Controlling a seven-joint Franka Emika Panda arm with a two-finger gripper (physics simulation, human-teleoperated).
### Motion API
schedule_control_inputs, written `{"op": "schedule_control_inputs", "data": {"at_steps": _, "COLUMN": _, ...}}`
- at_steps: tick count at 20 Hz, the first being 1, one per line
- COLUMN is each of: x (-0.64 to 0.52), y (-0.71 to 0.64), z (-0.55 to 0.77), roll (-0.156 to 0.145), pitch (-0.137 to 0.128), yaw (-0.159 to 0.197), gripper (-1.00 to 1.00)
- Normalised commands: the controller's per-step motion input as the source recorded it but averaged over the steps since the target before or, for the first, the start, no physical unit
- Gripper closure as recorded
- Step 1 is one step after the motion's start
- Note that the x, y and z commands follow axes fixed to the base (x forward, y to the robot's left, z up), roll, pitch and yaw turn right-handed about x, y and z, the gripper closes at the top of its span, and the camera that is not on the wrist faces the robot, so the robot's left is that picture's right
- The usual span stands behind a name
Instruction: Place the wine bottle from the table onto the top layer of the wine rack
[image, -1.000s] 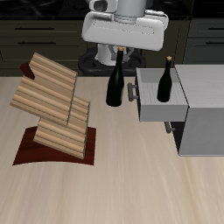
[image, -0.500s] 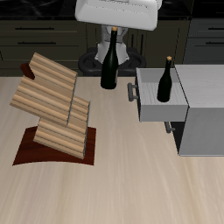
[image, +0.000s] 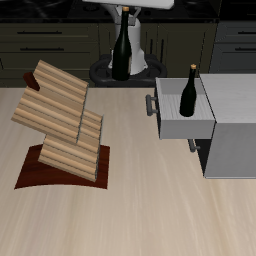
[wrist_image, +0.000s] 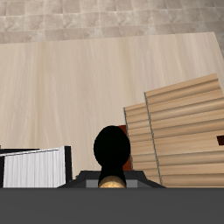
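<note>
1. The hand (wrist_image: 110, 179) is clamped on the wine bottle (image: 121, 52) by its neck, and the bottle hangs upright, clear above the counter (image: 150, 215) near its back edge.
2. The wine rack (image: 60, 120) sits apart, nearer the front, its top layer (image: 50, 97) bare.
3. A second dark bottle (image: 189, 92) stands on the grey cabinet (image: 215, 125).

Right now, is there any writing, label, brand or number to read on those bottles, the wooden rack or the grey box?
None can be read.
wine bottle, held up in the pincer: dark, no label visible.
second bottle on the grey cabinet: no label visible.
wine rack: only wood grain.
</note>
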Motion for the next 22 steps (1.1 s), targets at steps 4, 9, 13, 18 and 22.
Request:
{"op": "schedule_control_inputs", "data": {"at_steps": 4, "x": -0.15, "y": -0.17, "z": 0.19, "roll": 0.105, "pitch": 0.059, "yaw": -0.049, "gripper": 1.0}}
{"op": "schedule_control_inputs", "data": {"at_steps": 9, "x": -0.16, "y": -0.18, "z": 0.09, "roll": 0.108, "pitch": 0.052, "yaw": -0.058, "gripper": 1.0}}
{"op": "schedule_control_inputs", "data": {"at_steps": 13, "x": -0.17, "y": -0.13, "z": 0.04, "roll": 0.089, "pitch": 0.043, "yaw": -0.054, "gripper": 1.0}}
{"op": "schedule_control_inputs", "data": {"at_steps": 18, "x": -0.23, "y": -0.05, "z": 0.16, "roll": 0.118, "pitch": 0.009, "yaw": -0.036, "gripper": 1.0}}
{"op": "schedule_control_inputs", "data": {"at_steps": 22, "x": -0.15, "y": -0.08, "z": 0.13, "roll": 0.088, "pitch": 0.05, "yaw": -0.038, "gripper": 1.0}}
